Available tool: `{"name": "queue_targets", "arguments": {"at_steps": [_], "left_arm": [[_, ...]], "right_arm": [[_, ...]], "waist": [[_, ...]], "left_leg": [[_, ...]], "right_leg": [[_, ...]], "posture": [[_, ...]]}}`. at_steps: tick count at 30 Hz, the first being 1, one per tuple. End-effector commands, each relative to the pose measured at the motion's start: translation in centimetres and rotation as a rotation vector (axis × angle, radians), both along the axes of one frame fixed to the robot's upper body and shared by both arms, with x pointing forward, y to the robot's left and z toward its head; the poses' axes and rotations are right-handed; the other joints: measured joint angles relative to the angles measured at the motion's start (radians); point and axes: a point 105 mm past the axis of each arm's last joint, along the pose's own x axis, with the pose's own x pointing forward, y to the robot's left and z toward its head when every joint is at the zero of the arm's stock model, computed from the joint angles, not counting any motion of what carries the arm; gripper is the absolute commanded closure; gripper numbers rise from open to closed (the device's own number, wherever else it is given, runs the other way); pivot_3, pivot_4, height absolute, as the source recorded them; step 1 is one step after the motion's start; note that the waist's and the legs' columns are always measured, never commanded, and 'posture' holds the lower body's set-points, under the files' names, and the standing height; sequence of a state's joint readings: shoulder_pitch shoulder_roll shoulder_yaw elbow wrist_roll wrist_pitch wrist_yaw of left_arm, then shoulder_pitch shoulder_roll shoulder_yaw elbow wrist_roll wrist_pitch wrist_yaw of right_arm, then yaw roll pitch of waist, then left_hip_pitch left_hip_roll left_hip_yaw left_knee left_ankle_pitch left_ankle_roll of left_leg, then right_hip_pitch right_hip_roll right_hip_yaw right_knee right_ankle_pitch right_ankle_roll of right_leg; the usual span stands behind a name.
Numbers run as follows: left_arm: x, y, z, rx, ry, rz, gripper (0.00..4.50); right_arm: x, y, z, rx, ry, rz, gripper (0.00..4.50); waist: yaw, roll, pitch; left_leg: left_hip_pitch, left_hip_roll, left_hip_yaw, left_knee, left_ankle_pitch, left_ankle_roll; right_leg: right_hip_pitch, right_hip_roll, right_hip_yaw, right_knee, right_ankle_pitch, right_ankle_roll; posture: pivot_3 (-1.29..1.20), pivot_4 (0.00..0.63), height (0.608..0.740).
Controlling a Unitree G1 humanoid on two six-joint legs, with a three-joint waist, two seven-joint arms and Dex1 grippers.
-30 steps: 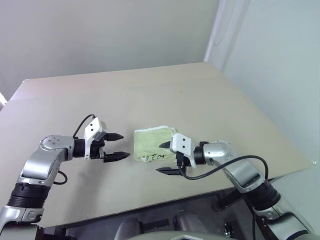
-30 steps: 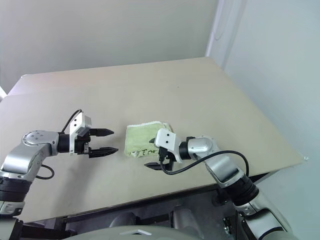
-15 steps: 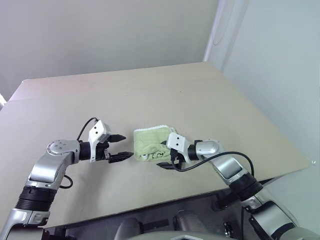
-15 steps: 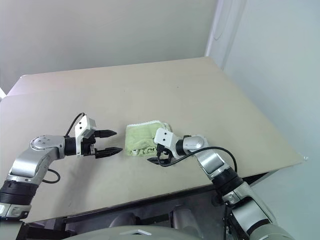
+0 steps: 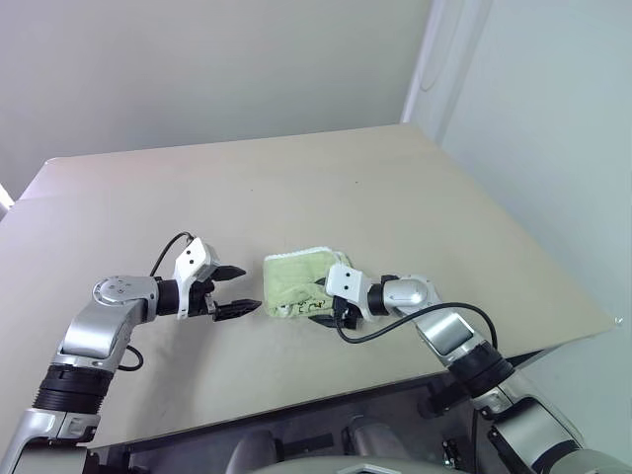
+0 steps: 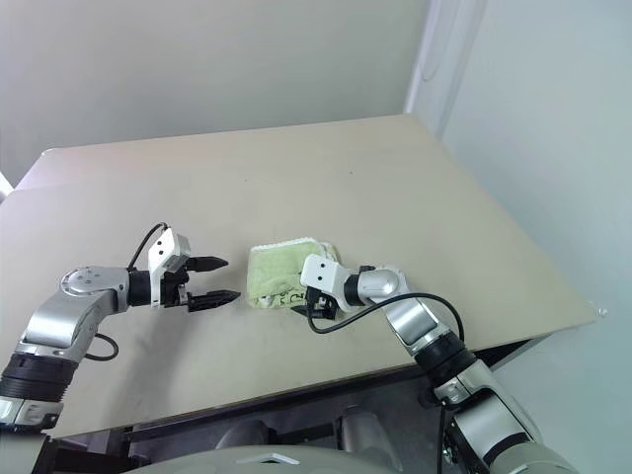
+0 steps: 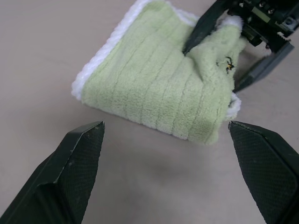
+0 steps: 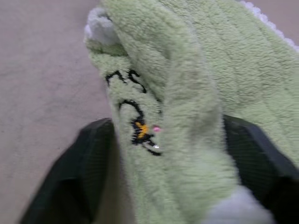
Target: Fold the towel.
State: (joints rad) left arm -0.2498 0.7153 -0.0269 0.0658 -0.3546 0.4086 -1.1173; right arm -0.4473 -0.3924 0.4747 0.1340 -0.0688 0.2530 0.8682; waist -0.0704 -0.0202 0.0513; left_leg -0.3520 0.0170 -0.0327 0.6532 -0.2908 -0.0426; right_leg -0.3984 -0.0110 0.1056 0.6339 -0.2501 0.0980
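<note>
The towel (image 5: 294, 283) is a light yellow-green terry cloth with white edging, lying folded into a small pad near the table's front. My right gripper (image 5: 322, 304) comes in from the right and is closing on the towel's near right corner. There one finger presses into the top and the other sits beside the towel's front edge. The right wrist view shows that fold (image 8: 187, 93), with dark stitched marks, lying between both fingers (image 8: 88, 177). My left gripper (image 5: 251, 287) hovers open just left of the towel, apart from it. In the left wrist view the towel (image 7: 154, 88) lies ahead of the spread fingers.
The beige table (image 5: 395, 197) reaches back to a pale wall. Its front edge runs close behind both arms, and its right edge slants away at the right. A black cable (image 5: 415, 321) loops along my right forearm.
My right gripper has moved forward and down onto the towel's near right corner, and its fingers are closing around the fold. The left gripper has stayed open and nearly still.
</note>
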Motion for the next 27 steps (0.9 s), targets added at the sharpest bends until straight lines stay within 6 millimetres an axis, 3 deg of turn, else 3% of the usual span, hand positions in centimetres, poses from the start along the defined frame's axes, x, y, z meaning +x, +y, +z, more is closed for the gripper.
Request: {"name": "queue_targets", "arguments": {"at_steps": [1,7,12,17,21,27], "left_arm": [[0.5,-0.1,0.7,0.014,-0.045,-0.020,0.00],[0.7,0.1,0.4,0.024,-0.044,-0.018,0.00],[1.0,0.0,0.8,0.024,-0.047,-0.019,0.00],[1.5,0.2,1.5,0.024,-0.046,-0.015,0.00],[1.7,-0.1,1.6,0.021,-0.043,-0.016,0.00],[1.7,-1.0,1.0,0.017,-0.044,-0.019,0.00]], "right_arm": [[0.3,-0.5,-0.2,-0.041,-0.035,-0.018,2.34],[0.9,-0.5,0.7,-0.026,-0.081,-0.038,4.44],[1.1,0.2,4.8,0.174,-0.042,-0.061,4.47],[1.4,-0.7,9.8,0.410,0.032,-0.101,4.47],[3.7,-3.6,12.5,0.488,-0.018,-0.246,4.47],[7.3,-9.7,13.7,0.391,-0.195,-0.506,4.47]], "waist": [[0.000,0.000,0.000],[0.000,0.000,0.000],[0.000,0.000,0.000],[0.001,0.000,0.000],[0.000,0.000,0.000],[0.001,0.001,0.000]], "left_leg": [[0.000,0.000,0.000,0.000,0.000,0.000],[-0.001,0.000,0.000,0.000,0.000,0.000],[-0.002,0.000,0.000,0.000,0.000,0.000],[-0.004,0.000,0.000,-0.001,0.000,0.000],[-0.004,0.000,0.000,-0.001,0.000,0.000],[-0.004,0.000,0.000,-0.002,0.000,0.000]], "right_leg": [[0.000,0.000,0.000,0.000,0.000,0.000],[-0.001,0.000,0.000,0.000,0.000,0.000],[-0.001,0.000,0.000,0.000,0.000,0.000],[-0.003,0.000,0.000,0.000,0.000,0.000],[-0.003,0.000,0.000,-0.001,0.000,0.000],[-0.004,0.000,0.000,-0.001,0.000,-0.001]], "posture": [[0.00,0.000,0.740],[0.00,0.000,0.740],[0.00,0.000,0.740],[0.00,0.000,0.740],[0.00,0.000,0.740],[0.00,0.000,0.740]]}}
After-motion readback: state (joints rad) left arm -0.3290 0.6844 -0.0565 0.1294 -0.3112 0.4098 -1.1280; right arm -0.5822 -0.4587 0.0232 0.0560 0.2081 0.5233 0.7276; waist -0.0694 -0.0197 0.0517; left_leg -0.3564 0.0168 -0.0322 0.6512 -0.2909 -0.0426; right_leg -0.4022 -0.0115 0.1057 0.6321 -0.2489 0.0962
